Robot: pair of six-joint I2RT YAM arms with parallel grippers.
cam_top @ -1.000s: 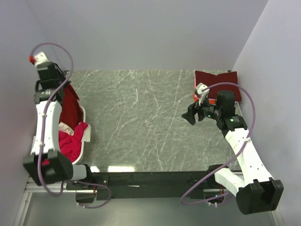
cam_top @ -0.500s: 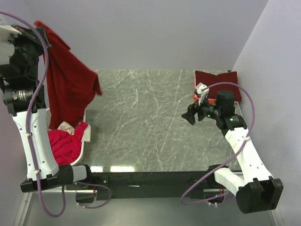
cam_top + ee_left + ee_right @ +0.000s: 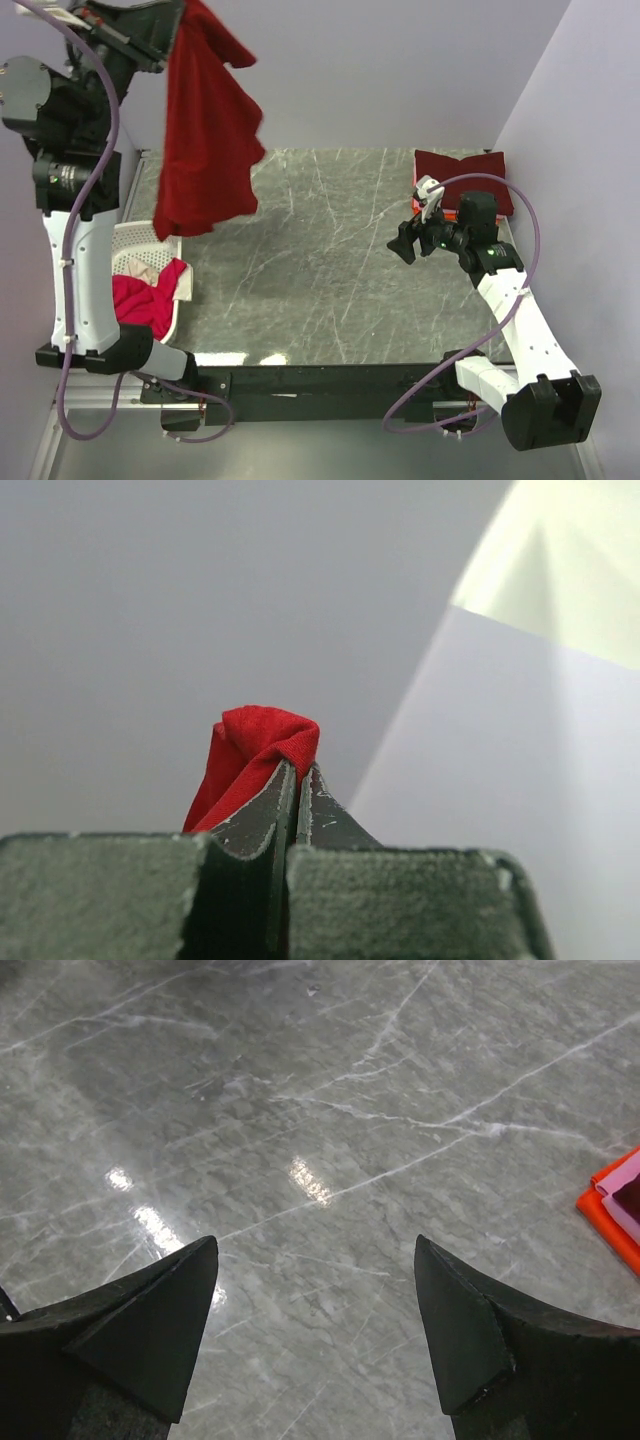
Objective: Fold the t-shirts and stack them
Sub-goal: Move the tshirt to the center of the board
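Grey marble table (image 3: 330,270), wide and bare across its middle and near half, closed in by pale walls at the back and on both sides. Left arm (image 3: 75,200): reared tall over the table's left edge, wrist at the top of the overhead view. Dark red t-shirt (image 3: 205,150): hanging full length from that wrist, clear of the table, its lower hem above the far left corner and just beside the basket's far end. Right arm (image 3: 510,300): reaching in from the near right, bent at the elbow, wrist pointing left over the table's right half. White lattice basket (image 3: 135,238): at the left edge, holding a crumpled magenta-pink t-shirt (image 3: 145,300) and a cream one (image 3: 150,268). Folded maroon t-shirt (image 3: 465,170): far right corner, against the back edge; orange (image 3: 603,1212) and pink (image 3: 628,1182) edges show beneath it in the right wrist view. Right gripper (image 3: 405,243): fingers spread wide, nothing between them, above bare marble near the stack. Left gripper (image 3: 298,775): fingers pressed together, pinching a fold of the dark red t-shirt.
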